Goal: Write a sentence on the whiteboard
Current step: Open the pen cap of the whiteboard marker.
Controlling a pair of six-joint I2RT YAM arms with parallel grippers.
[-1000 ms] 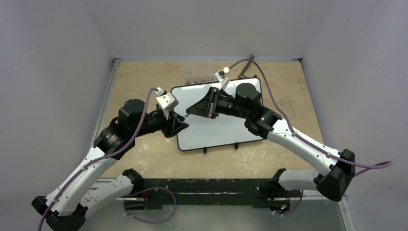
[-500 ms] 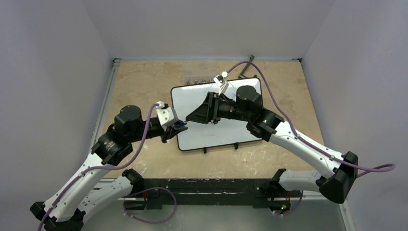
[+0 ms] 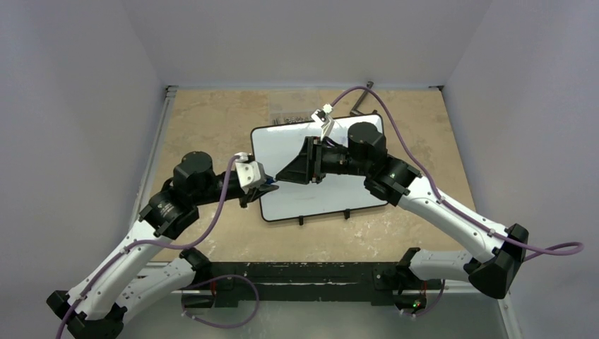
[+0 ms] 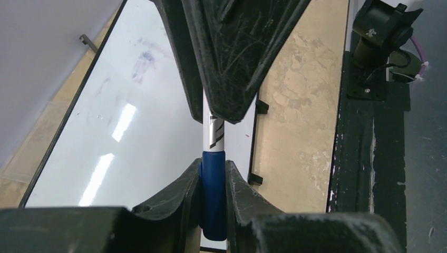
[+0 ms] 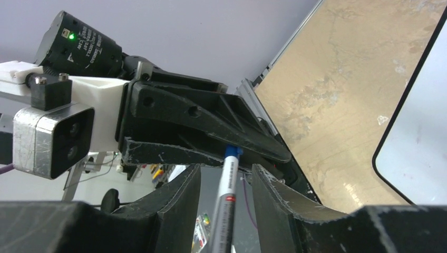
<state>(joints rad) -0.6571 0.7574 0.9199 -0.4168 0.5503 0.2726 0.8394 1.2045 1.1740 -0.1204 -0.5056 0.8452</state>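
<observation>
My left gripper (image 4: 213,171) clamps the marker (image 4: 213,132) by its blue end; my right gripper (image 5: 225,176) stands loose around its white barrel, gaps either side, over the whiteboard (image 3: 311,198).

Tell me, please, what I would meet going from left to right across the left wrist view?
purple smudge → marker → board clips → tan table → black mounting rail
</observation>
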